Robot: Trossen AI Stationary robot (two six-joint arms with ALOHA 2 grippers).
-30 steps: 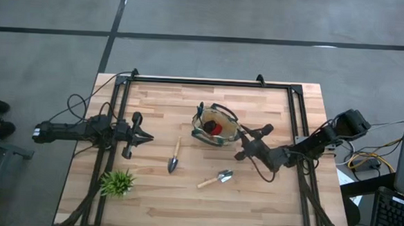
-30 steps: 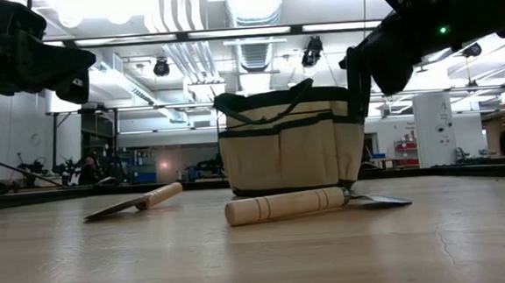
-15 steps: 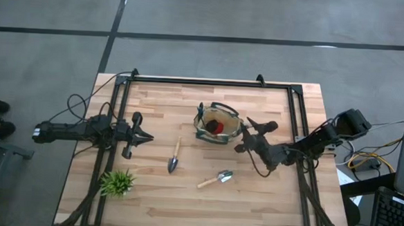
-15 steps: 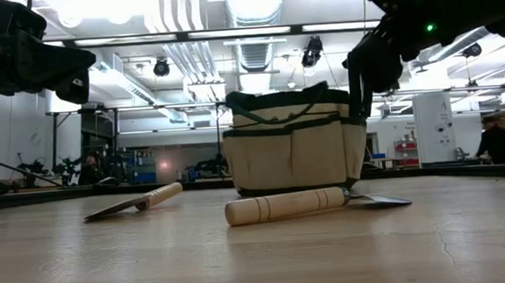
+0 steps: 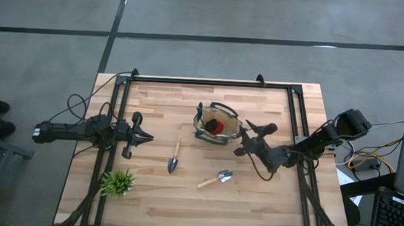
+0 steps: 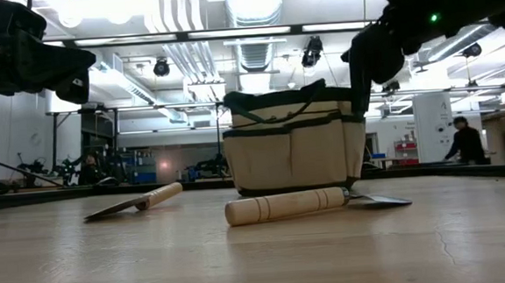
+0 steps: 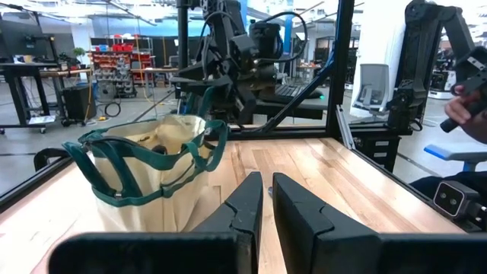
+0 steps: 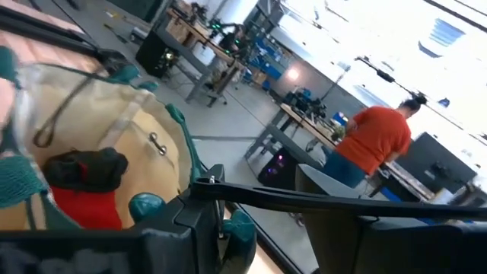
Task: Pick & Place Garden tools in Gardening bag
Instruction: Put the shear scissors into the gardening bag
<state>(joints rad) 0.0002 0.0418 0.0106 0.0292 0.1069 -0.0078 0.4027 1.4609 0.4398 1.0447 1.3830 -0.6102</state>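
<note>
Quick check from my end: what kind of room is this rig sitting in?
Probably a robotics lab or workshop: a butcher-block table in a black metal frame, exposed ceiling ducts, and cluttered workbenches with a person working in the background.

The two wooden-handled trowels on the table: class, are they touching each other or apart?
Apart. The high view shows one trowel left of the other trowel, with bare table plainly between them.

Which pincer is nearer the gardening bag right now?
The right pincer: it hangs open just beside the gardening bag, at its rim. The left pincer waits shut, far across the table.
</note>
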